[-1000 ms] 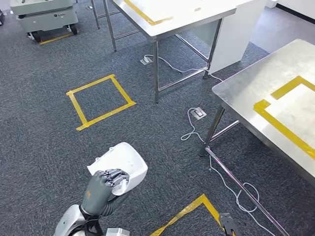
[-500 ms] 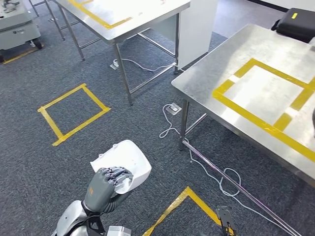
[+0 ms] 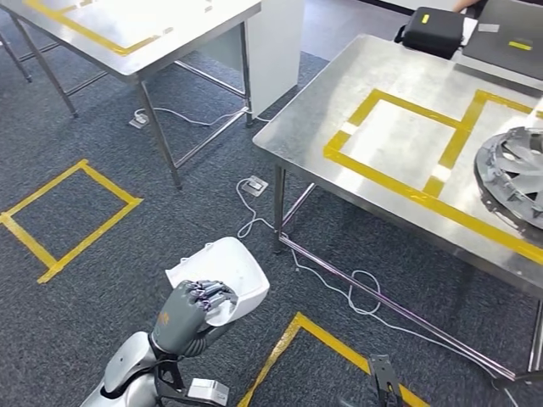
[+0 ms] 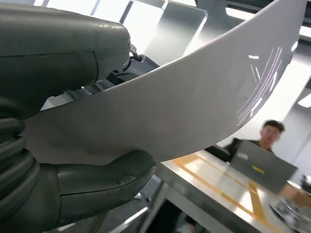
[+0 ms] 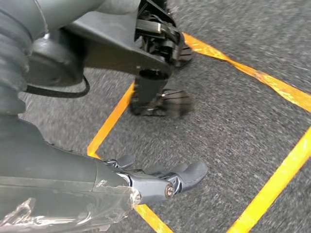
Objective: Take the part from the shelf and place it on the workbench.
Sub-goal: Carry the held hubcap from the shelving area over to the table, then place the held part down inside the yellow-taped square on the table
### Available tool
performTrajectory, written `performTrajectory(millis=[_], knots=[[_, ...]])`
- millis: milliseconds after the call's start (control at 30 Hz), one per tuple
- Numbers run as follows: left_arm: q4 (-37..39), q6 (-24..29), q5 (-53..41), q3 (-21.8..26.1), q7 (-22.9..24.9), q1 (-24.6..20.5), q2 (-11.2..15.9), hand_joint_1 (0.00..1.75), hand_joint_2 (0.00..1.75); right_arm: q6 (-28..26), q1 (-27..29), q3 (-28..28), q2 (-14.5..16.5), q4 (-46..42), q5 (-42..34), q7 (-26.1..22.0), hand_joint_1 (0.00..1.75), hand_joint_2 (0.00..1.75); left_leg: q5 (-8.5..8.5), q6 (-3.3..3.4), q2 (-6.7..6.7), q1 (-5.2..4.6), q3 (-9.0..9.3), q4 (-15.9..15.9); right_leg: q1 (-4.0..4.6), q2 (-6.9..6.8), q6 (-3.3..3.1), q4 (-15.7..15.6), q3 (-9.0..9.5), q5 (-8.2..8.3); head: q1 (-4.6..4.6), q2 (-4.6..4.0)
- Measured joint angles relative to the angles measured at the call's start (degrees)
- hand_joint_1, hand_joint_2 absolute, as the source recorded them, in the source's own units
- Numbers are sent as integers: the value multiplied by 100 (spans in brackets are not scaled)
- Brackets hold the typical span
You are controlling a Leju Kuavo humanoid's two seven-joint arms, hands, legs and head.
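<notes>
The grey carpeted floor (image 3: 83, 288) takes up most of the head view, marked with yellow tape squares (image 3: 64, 216). On the right stands the steel workbench (image 3: 307, 119), its surface bearing a yellow tape outline (image 3: 397, 182); a grey finned wheel-like disc (image 3: 512, 174) lies at its right edge and a black case (image 3: 432, 30) sits at the far side. A second steel table (image 3: 192, 30) stands at the far left. White cables (image 3: 359, 292) trail on the floor beneath the workbench.

The part (image 3: 224, 275), a curved white shell, is up off the floor at the near left, well apart from the workbench. The left hand (image 3: 186, 314) grips it at its near edge: the dark fingers (image 3: 211, 292) lie over the top of the shell, and in the left wrist view the thumb (image 4: 106, 177) presses against its underside, so the shell (image 4: 176, 102) sits clamped between them.

The right hand (image 5: 146, 182) hangs low over the carpet with its fingers (image 5: 187, 174) stretched out and apart, holding nothing.

A person (image 4: 271, 136) is beyond the far side of the workbench.
</notes>
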Motion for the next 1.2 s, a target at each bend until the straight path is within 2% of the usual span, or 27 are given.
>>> performTrajectory(millis=[33, 67, 100, 167, 233, 300, 333, 400, 467, 500, 533, 567, 633, 700, 733, 767, 800, 833, 867, 900, 933, 967, 1000, 1033, 1067, 1100, 1200], knots=[[43, -21, 0, 0, -13, -20, -15, 175, 175, -9, -4, -4, 7, 0, -11, 3, 0, 175, -6, 2, 89, -4, 4, 1, -2, -14, 13, 138, -51, -13, 1, 0], [81, -34, 1, -1, -23, -48, -37, 175, 175, -15, -4, -8, 13, 0, -18, 6, 0, 175, -13, -3, 170, -5, 12, 2, -1, -31, 20, 24, 28, 89, 2, 0], [112, -44, 2, -1, -27, -80, -60, 175, 175, -20, -4, -13, 14, -1, -20, 8, 0, 175, -23, -13, 244, -5, 28, 2, 0, -81, 19, -311, 226, 268, 2, 0], [158, -50, 6, 0, -32, -132, -91, 175, 175, -26, -21, -21, 21, -5, -21, 9, 0, 175, -57, -57, 369, -27, 74, 8, 15, -354, -14, -1152, 709, 597, 1, 0], [190, -54, 11, 0, -33, -162, -107, 175, 175, -31, -37, -27, 32, -10, -22, 9, 0, 175, -77, -113, 469, -58, 108, 13, 38, -496, -83, -1513, 908, 712, -10, 0], [218, -56, 16, -1, -33, -184, -126, 175, 175, -35, -37, -38, 38, -14, -24, 11, 0, 175, -82, -175, 582, -58, 124, 3, 49, -352, -164, -1516, 881, 741, -17, 0], [230, -56, 17, -2, -34, -195, -136, 175, 175, -36, -33, -43, 42, -17, -24, 11, 0, 175, -114, -210, 561, -45, 124, 19, 40, -276, -202, -1526, 871, 759, -19, 0], [248, -54, 18, -3, -35, -210, -143, 175, 175, -36, -39, -47, 50, -22, -24, 13, 0, 175, -340, -268, 293, -21, 10, 322, 3, -121, -267, -1551, 871, 795, -46, 0], [274, -53, 19, -5, -36, -210, -142, 175, 175, -37, -50, -49, 60, -25, -26, 14, 0, 175, -714, -297, -28, -8, -338, 1070, -17, 35, -295, -1554, 861, 811, -78, 0], [292, -56, 22, -7, -38, -208, -141, 175, 175, -38, -50, -50, 62, -25, -29, 15, 0, 175, -839, -302, -91, -8, -529, 1435, -20, 122, -299, -1554, 857, 814, -85, 0], [311, -65, 30, -8, -45, -210, -141, 175, 175, -41, -46, -52, 63, -25, -37, 19, 0, 175, -858, -301, -114, -7, -654, 1642, -19, 210, -300, -1554, 854, 817, -87, 0], [330, -80, 39, -8, -56, -220, -142, 175, 175, -46, -42, -54, 63, -24, -48, 30, 0, 175, -761, -293, -126, -6, -682, 1638, -21, 300, -295, -1553, 854, 821, -86, 0], [371, -131, 66, -9, -90, -277, -156, 175, 175, -57, -46, -61, 69, -25, -75, 60, 0, 175, -337, -273, -230, 11, -427, 1026, -33, 471, -268, -1551, 853, 835, -87, 0], [419, -192, 97, -14, -125, -376, -194, 175, 175, -65, -77, -70, 78, -28, -98, 98, 0, 175, -62, -260, -536, 58, -109, 314, -29, 622, -207, -1533, 813, 850, -85, 1], [445, -222, 113, -19, -139, -427, -218, 175, 175, -71, -93, -74, 82, -30, -108, 111, 0, 175, -31, -247, -652, 73, -33, 132, -31, 685, -167, -1534, 783, 864, -87, 1], [475, -252, 129, -27, -150, -476, -243, 175, 175, -80, -103, -77, 84, -31, -116, 120, 0, 175, -44, -223, -688, 73, -15, 69, -36, 749, -124, -1545, 754, 882, -87, 1], [507, -284, 146, -39, -158, -530, -273, 175, 175, -90, -105, -78, 85, -32, -124, 122, 0, 175, -37, -185, -623, 68, -21, 63, -55, 812, -82, -1572, 725, 907, -86, 1], [539, -316, 161, -55, -170, -590, -307, 175, 175, -103, -102, -79, 88, -33, -131, 122, 0, 175, -22, -140, -554, 67, -19, 48, -62, 782, -49, -1574, 702, 914, -86, 0], [572, -348, 175, -74, -183, -654, -347, 175, 175, -114, -106, -79, 94, -33, -136, 122, 0, 175, -7, -95, -479, 65, -14, 34, -55, 646, -22, -1503, 651, 865, -68, 0], [603, -381, 186, -93, -193, -715, -386, 175, 175, -123, -122, -80, 101, -33, -144, 122, 0, 175, 5, -58, -398, 66, -9, 20, -42, 456, -1, -1324, 556, 750, -50, 0], [636, -414, 194, -108, -202, -767, -419, 175, 175, -132, -147, -80, 109, -33, -151, 124, 0, 175, 6, -33, -315, 55, -6, 15, -28, 230, 11, -1011, 413, 569, -34, 0], [675, -445, 205, -121, -207, -809, -443, 175, 175, -141, -177, -80, 117, -33, -161, 133, 0, 175, 2, -16, -228, 38, -6, 16, -21, 77, 25, -614, 226, 359, -20, 0], [722, -479, 222, -137, -208, -849, -462, 175, 175, -149, -199, -80, 124, -33, -177, 145, 0, 175, -2, -9, -140, 24, -5, 17, -22, 17, 34, -230, 50, 194, -19, 0], [775, -512, 247, -156, -208, -895, -484, 175, 175, -161, -212, -80, 131, -33, -193, 161, 0, 175, -7, -3, -53, 12, -4, 18, -23, -6, 38, 28, -62, 114, -21, 0], [827, -543, 273, -179, -208, -952, -510, 175, 175, -175, -219, -81, 138, -33, -213, 179, 0, 175, -11, -1, 14, 4, -1, 19, -23, -14, 37, 63, -61, 146, -20, 0], [878, -574, 296, -202, -208, -1018, -544, 175, 175, -191, -225, -82, 143, -33, -237, 191, 0, 175, -18, -5, 64, -1, 6, 21, -22, -23, 32, -145, 67, 279, -20, 0], [1009, -655, 361, -250, -208, -1243, -654, 175, 175, -214, -280, -88, 154, -37, -311, 197, 0, 175, -47, -58, 143, -25, 34, 29, -10, -104, -13, -1290, 730, 727, -22, 0]])
